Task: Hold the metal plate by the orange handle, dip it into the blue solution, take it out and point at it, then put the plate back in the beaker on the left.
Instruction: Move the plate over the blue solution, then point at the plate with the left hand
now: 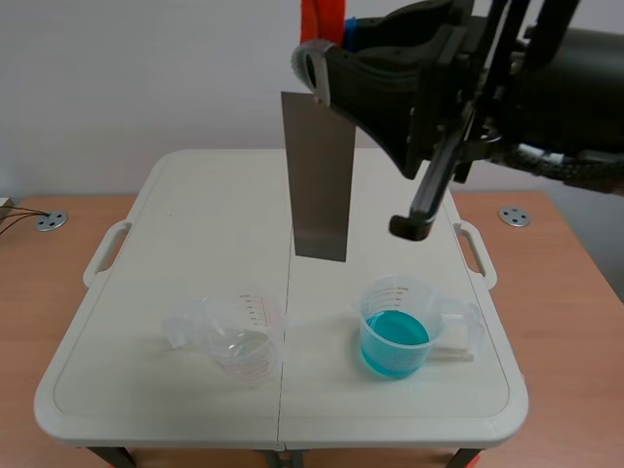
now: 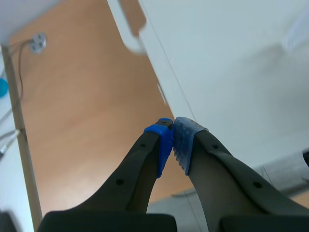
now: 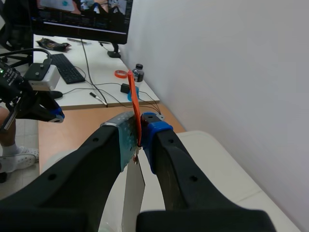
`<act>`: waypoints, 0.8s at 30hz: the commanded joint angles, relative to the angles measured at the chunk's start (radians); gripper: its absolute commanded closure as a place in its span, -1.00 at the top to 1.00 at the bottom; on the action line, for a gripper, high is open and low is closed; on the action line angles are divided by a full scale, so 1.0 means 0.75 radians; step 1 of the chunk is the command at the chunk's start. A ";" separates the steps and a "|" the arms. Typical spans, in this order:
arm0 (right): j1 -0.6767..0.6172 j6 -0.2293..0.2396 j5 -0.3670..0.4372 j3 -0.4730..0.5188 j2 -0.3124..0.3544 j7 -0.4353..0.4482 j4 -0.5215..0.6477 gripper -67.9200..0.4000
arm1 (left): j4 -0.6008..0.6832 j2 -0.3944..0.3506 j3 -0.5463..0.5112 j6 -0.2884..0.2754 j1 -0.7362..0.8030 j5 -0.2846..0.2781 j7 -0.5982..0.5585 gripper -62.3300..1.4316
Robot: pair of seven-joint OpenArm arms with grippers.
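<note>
My right gripper (image 1: 327, 49) is raised high over the table and shut on the orange handle (image 1: 316, 19) of the metal plate (image 1: 320, 175). The grey plate hangs straight down in the air, with its lower edge above the table between the two beakers. The beaker of blue solution (image 1: 394, 339) stands at the front right and the clear empty beaker (image 1: 239, 343) at the front left. In the right wrist view the handle (image 3: 135, 104) sticks up between the pads of the right gripper (image 3: 139, 133) and the plate (image 3: 133, 193) hangs below. The left gripper (image 2: 174, 140) is shut on nothing beside the table's left edge.
The white folding table (image 1: 195, 195) has side handles (image 1: 102, 253) and stands on a wooden surface with metal discs (image 1: 49, 220). A black part of the right arm (image 1: 413, 226) hangs down to the right of the plate. The left gripper (image 3: 50, 112) shows far off in the right wrist view.
</note>
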 commanded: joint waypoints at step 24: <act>-0.087 0.007 0.294 0.263 0.290 0.025 -0.085 -0.95 | 0.012 0.080 0.491 -0.380 -0.576 0.002 -0.017 -0.82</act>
